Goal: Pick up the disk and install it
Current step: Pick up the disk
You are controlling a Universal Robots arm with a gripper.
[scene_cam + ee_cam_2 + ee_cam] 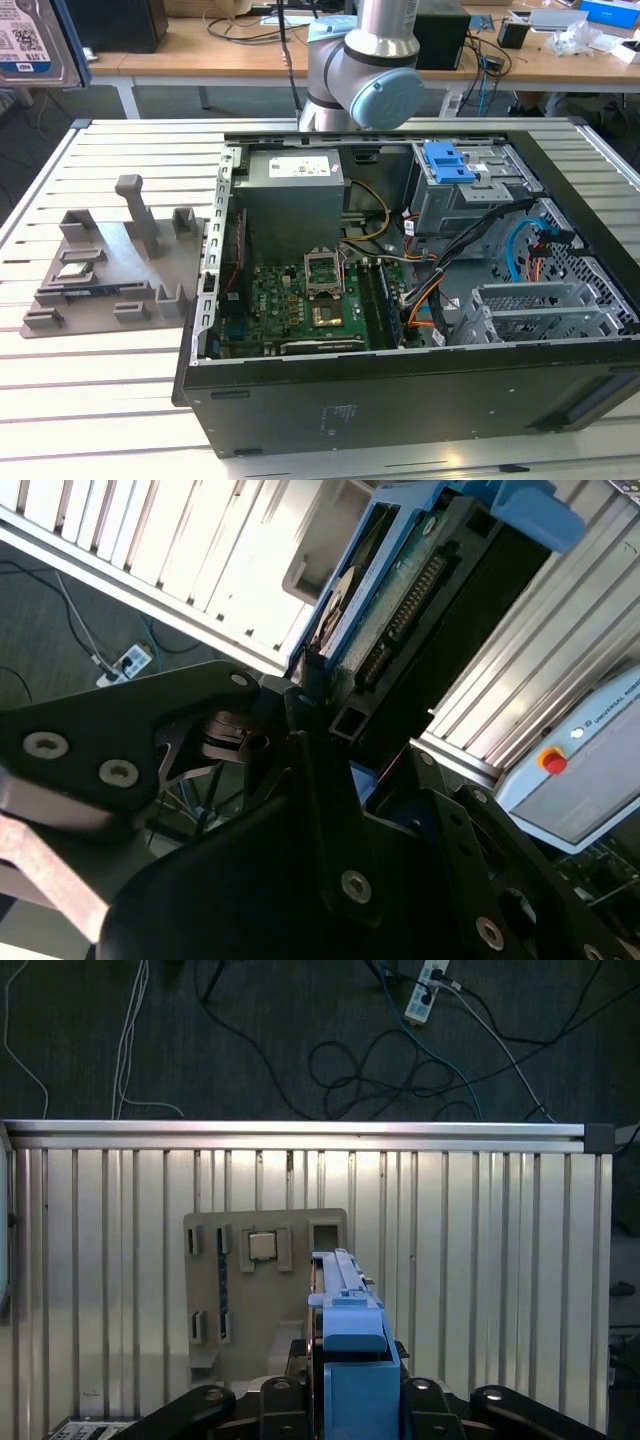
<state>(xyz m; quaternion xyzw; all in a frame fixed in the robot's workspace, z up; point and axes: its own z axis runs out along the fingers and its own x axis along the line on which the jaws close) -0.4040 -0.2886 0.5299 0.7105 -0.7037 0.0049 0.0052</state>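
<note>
at the exterior view's far left, up in the corner, the disk (28, 40) hangs well above the worktop (80, 390), with its silver face and blue-and-white label towards the camera. below it, on the pale slatted worktop, lies a grey fixture tray (110, 265) with upright posts and pockets. a small square chip (72, 271) sits in one pocket. just beside the tray, towards the exterior view's right, the open computer case (400, 400) lies on its side. inside it, going left to right, are a grey power-supply box (290, 190) with the green motherboard (300, 305) below it, a bundle of cables (430, 290), and a drive bay (470, 200) with a blue caddy (447, 160) on top. the arm (365, 60) rises behind the case.

in the first wrist view the gripper (350, 1395) carries the disk edge-on, its blue end tab nearest the camera. the fixture tray and the slatted worktop are below and apart from it. in the second wrist view the black fingers (305, 705) are closed on the disk's edges, and the disk's circuit-board side and connector row show. beyond it are the worktop slats and a grey control box (580, 770) with a red button.
</note>
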